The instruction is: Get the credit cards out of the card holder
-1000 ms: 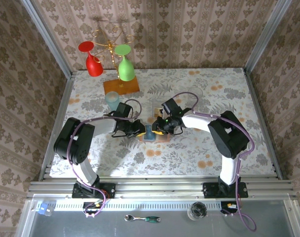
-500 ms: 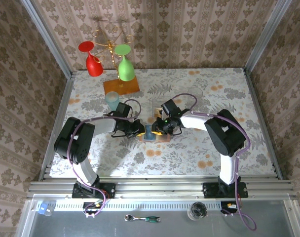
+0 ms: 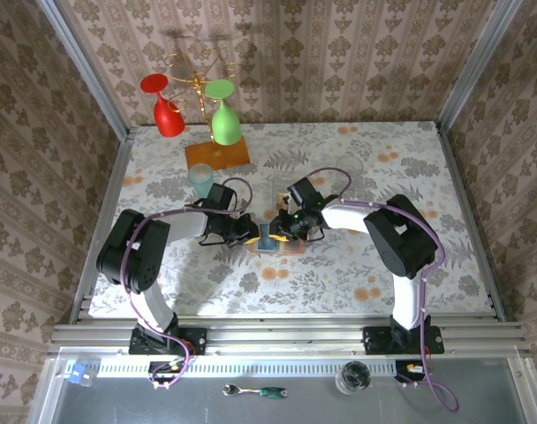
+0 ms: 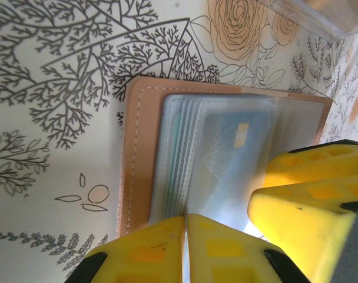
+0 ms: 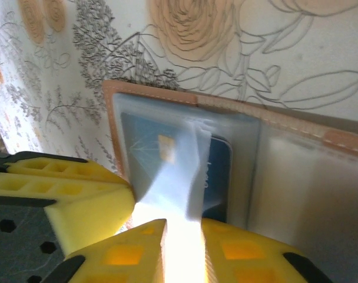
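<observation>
Table (image 3: pixel 427 168) lies open to the right — glass rack (image 3: pixel 217 155) and teal cup (image 3: pixel 200 181) crowd far left.

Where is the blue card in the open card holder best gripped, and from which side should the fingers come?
Probably by the edge nearest the right gripper, coming in along the table from that side. The blue card lies flat inside a clear sleeve of the card holder, so its faces are covered; only an edge at the sleeve's mouth can be pinched.
</observation>
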Controlling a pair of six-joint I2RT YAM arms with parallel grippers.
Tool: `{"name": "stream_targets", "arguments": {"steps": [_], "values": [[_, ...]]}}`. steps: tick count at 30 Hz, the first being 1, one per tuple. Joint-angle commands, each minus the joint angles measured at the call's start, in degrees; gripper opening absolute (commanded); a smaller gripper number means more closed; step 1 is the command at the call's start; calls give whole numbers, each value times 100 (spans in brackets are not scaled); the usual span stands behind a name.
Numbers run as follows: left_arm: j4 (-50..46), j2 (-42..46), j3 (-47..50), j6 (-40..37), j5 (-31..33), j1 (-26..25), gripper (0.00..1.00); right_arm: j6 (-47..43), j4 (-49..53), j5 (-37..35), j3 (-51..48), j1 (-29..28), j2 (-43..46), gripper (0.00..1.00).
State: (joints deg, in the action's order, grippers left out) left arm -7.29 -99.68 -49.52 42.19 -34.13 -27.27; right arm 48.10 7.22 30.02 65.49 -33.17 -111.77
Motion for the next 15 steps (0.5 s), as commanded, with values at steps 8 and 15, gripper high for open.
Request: {"name": "stream_targets", "arguments": {"steps": [8, 15], "values": [[-168, -122, 70, -113, 41, 28, 10, -301, 744, -469, 120, -32, 116, 24], [-190, -96, 48, -111, 42, 32, 10, -360, 838, -575, 161, -32, 207, 24]]}}
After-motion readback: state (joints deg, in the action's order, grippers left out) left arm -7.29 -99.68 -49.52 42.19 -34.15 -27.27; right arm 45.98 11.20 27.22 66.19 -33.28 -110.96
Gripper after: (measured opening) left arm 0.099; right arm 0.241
